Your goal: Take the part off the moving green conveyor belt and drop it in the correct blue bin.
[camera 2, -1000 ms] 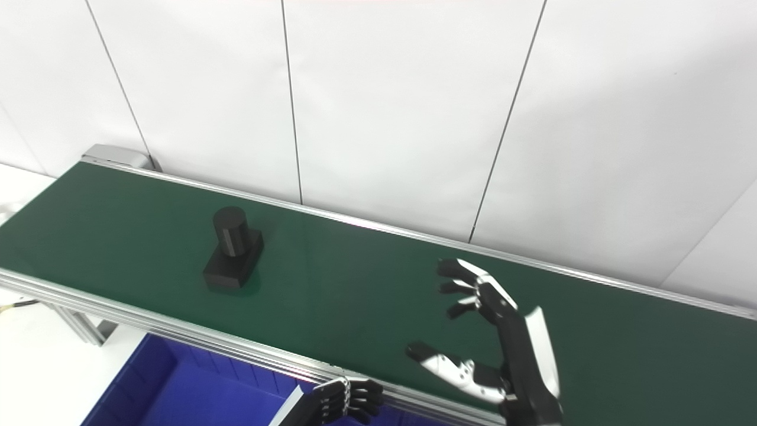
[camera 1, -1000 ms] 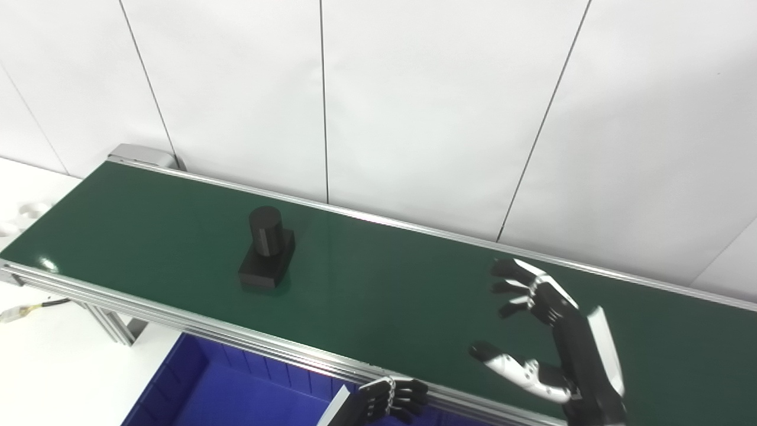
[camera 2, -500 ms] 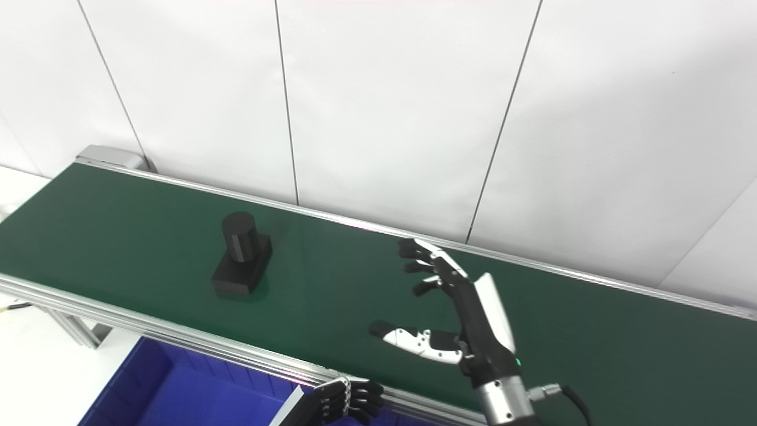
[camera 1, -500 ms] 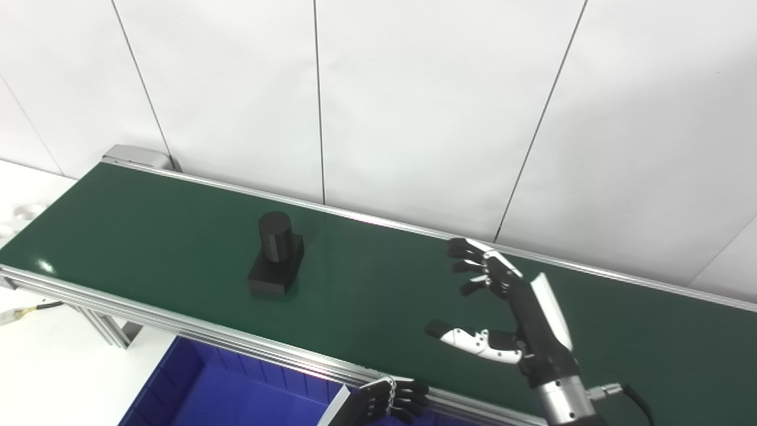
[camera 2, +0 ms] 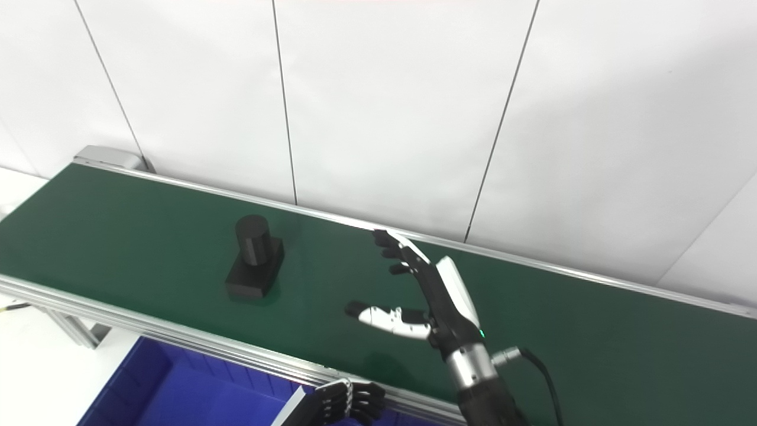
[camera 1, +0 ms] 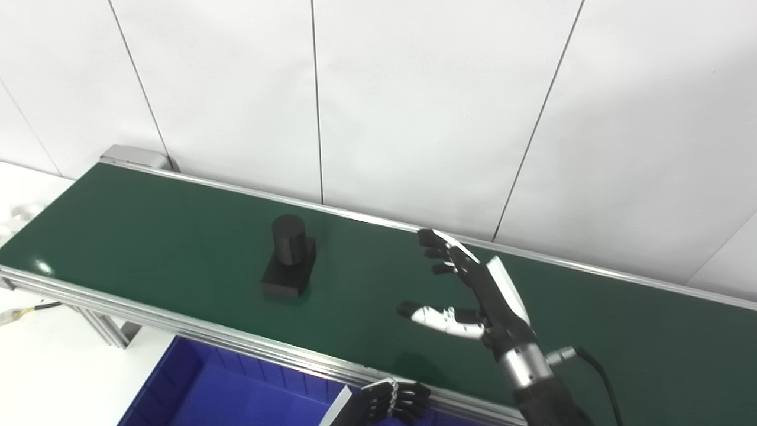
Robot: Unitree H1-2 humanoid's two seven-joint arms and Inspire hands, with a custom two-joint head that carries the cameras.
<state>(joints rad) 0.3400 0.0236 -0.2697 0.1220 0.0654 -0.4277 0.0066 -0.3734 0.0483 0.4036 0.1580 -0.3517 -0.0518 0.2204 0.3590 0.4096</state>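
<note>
A black part (camera 1: 289, 258), a short cylinder standing upright on a square base, rides on the green conveyor belt (camera 1: 148, 236) left of centre. My right hand (camera 1: 467, 290) hovers over the belt to the part's right, open, thumb and fingers spread toward the part, with a clear gap between hand and part. My left hand (camera 1: 393, 402) sits low at the bottom edge below the belt's near rail, its fingers curled with nothing seen in them. A blue bin (camera 1: 236, 393) lies below the belt at the bottom left.
Aluminium rails run along both long sides of the belt (camera 2: 177, 340). White wall panels stand right behind it. A white tabletop (camera 1: 35, 367) with a loose cable lies at the far left, beside the conveyor's frame leg.
My right hand has moved left and farther over the belt, closing on the part. The part has drifted a little to the right with the belt. The left hand has stayed put.
</note>
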